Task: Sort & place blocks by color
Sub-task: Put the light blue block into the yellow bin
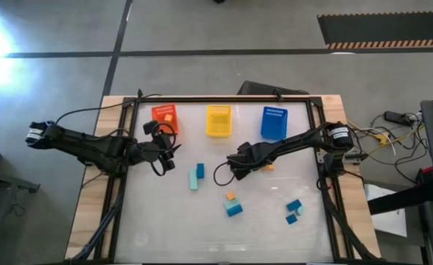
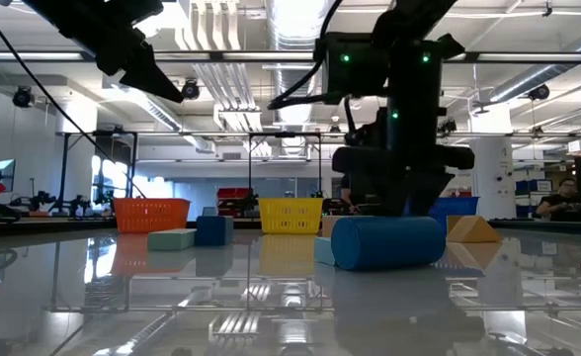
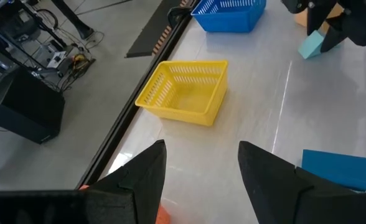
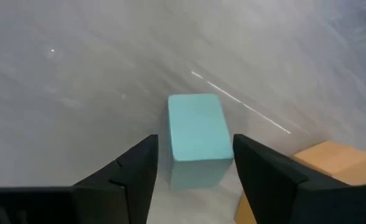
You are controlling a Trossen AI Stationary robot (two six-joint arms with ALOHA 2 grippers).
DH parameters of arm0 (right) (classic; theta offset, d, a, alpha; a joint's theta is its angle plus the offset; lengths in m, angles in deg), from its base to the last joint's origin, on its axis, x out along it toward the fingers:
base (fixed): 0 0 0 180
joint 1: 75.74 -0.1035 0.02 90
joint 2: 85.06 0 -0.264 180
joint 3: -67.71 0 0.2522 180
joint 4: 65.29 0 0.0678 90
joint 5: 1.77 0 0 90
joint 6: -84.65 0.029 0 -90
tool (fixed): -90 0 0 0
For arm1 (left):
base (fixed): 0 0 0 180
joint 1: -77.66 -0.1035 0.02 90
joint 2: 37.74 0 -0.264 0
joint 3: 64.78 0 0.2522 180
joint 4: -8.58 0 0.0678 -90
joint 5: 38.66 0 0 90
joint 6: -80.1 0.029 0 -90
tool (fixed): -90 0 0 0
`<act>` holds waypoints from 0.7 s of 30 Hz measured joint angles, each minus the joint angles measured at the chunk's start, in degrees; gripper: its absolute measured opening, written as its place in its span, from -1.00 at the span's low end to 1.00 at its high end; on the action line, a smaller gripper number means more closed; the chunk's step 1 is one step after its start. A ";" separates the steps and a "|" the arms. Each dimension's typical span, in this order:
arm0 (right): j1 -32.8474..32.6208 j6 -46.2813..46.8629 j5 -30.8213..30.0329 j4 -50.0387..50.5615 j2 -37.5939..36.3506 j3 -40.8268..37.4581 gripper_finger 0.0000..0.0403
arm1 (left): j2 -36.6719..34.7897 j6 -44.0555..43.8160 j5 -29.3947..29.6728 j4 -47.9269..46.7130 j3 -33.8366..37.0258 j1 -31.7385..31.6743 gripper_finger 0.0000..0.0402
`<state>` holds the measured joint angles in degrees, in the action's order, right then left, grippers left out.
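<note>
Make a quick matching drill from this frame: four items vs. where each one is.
Items:
1. orange bin
2. yellow bin
3. right claw
4. left claw

Places:
A. open, astride a pale teal block
B. middle of the bin row
C. holds an orange block
D. open, facing the yellow bin

Pairs: 1-C, 2-B, 3-A, 4-D

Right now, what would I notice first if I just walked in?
Three bright baskets in a row at the table's far edge: orange, yellow and blue. Then the right gripper, near the table's middle, open around a pale teal block, with an orange block beside it.
</note>
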<state>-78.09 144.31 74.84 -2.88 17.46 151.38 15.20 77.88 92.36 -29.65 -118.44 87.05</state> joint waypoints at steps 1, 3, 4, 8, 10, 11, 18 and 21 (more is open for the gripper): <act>0.00 -0.02 -0.02 0.03 0.00 0.00 -0.07 | 0.03 0.01 -0.02 -0.01 0.00 0.00 -0.08; 0.00 -0.01 -0.02 -0.19 0.00 0.00 -0.16 | -0.03 0.01 -0.02 -0.01 0.00 0.00 -0.08; 0.00 0.00 -0.02 -0.16 0.00 0.00 -0.22 | -0.06 0.02 -0.02 0.02 0.00 0.00 -0.08; 0.00 -0.10 -0.15 -0.38 -0.04 0.00 -0.41 | -0.08 0.02 -0.02 0.02 0.00 0.00 -0.08; 0.00 -0.26 -0.15 -0.74 -0.07 0.00 -0.41 | -0.08 0.02 -0.02 0.00 0.00 0.00 -0.08; 0.00 -0.30 -0.13 -0.86 -0.07 0.00 -0.41 | -0.08 0.02 -0.02 0.00 0.00 0.00 -0.08; 0.37 -3.38 0.35 -0.79 -0.63 1.85 -0.41 | -0.10 -0.02 -0.02 0.00 0.00 0.00 -0.08; 0.95 -5.67 0.27 0.17 -1.36 4.83 -0.41 | -0.10 -0.02 -0.02 0.02 0.00 0.00 -0.08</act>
<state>-77.13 138.64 75.11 -2.71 16.10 156.22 15.10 77.86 92.34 -29.63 -118.44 87.05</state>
